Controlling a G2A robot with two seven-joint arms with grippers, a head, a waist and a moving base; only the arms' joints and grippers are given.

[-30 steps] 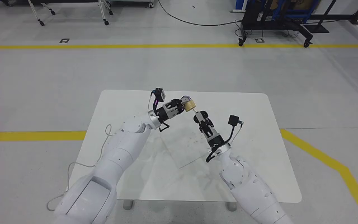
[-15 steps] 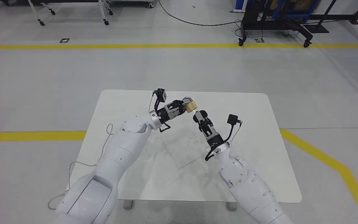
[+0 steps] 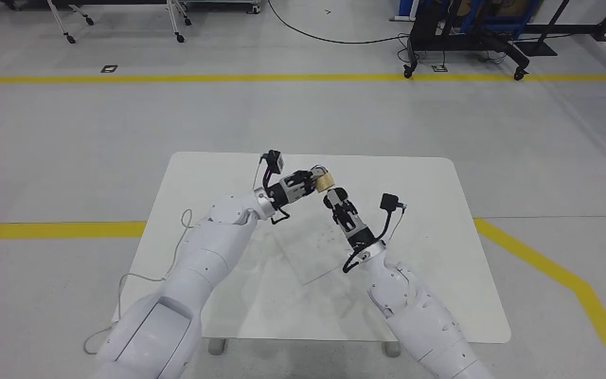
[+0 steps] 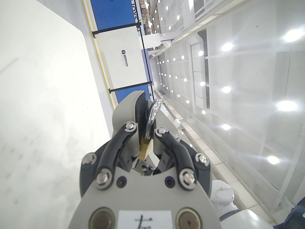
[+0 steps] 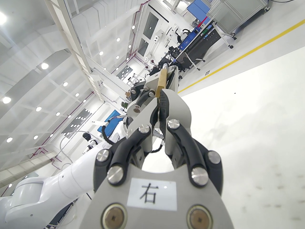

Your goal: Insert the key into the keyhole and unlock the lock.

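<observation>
The brass padlock with a silver shackle is held over the far part of the white worktop, clamped in the jaws of the left gripper. The right gripper is just beside the padlock's lower end. Its jaws are nearly together, and what they pinch is too small to tell.

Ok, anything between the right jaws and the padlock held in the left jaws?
Whatever the right jaws pinch there is too small to tell. The padlock, clamped in the left jaws above the table, sits right at the tips of the nearly closed right jaws. I can't tell whether anything is in the keyhole either.
</observation>
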